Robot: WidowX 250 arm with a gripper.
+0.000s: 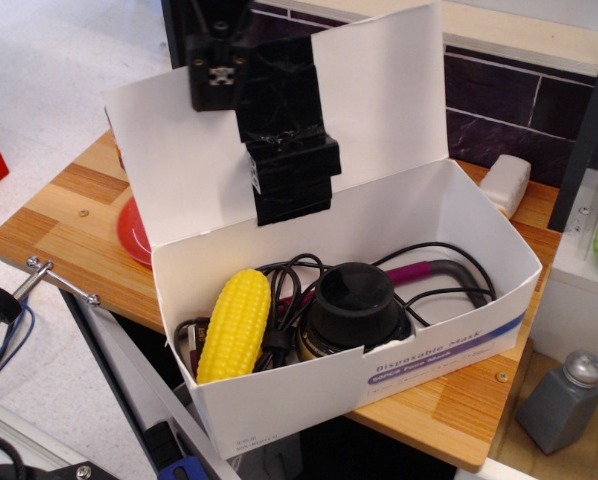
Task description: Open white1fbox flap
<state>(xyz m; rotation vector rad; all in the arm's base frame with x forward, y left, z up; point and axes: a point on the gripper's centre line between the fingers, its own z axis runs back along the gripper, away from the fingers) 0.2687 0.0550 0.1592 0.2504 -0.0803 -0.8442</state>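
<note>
One big white1fbox (379, 300) sits on the wooden bench (69, 215). Its flap (379, 110) stands straight up. Yellow corn (234, 325) lies inside. At the flap's top edge is the black gripper (217, 72); whether it pinches, I cannot tell.

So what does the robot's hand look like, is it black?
Yes. The gripper shows only as a blocky, matte black piece at the flap's top edge, with a small white patterned marking on its face. Thin black cables lie below it, in the box. Its jaws aren't clearly visible.
</note>
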